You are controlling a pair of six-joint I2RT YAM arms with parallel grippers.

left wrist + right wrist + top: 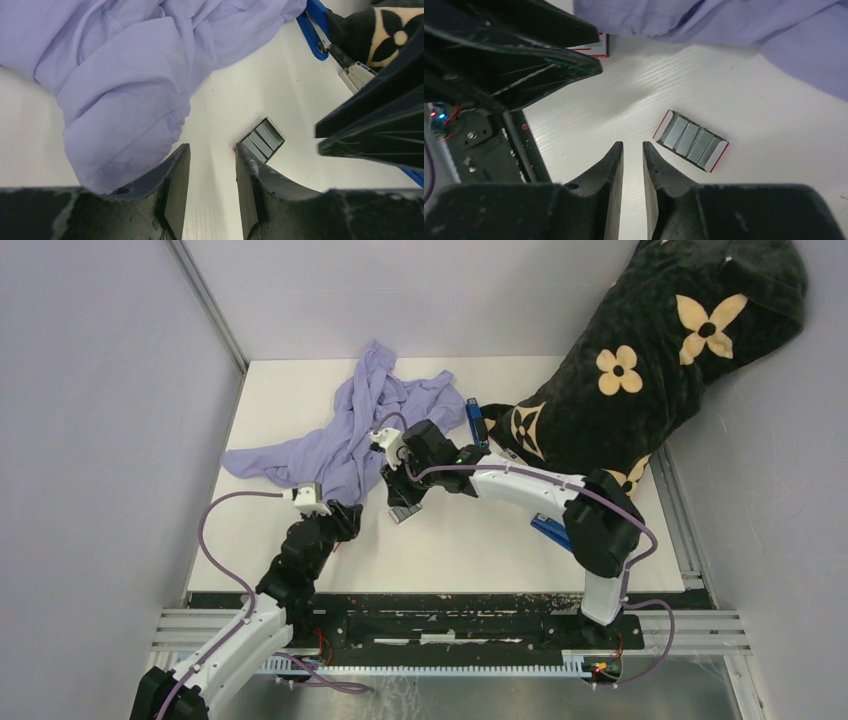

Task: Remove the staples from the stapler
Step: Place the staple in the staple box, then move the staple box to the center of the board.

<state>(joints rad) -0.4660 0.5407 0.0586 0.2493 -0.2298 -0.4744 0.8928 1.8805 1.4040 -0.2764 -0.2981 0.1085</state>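
Observation:
Several silver-grey staples lie side by side in a small open red-edged white tray on the table. They also show in the left wrist view and the top view. My right gripper hovers just left of the tray, jaws a narrow gap apart and empty. My left gripper is open and empty, its right fingertip next to the tray's corner. A blue stapler lies at the far side beside the blanket, also seen from the left wrist. In the top view the grippers nearly meet.
A crumpled lilac cloth lies at the back left, close to both grippers. A black flowered blanket fills the back right. Another blue piece lies under the right arm. A red-and-white box sits behind the left gripper.

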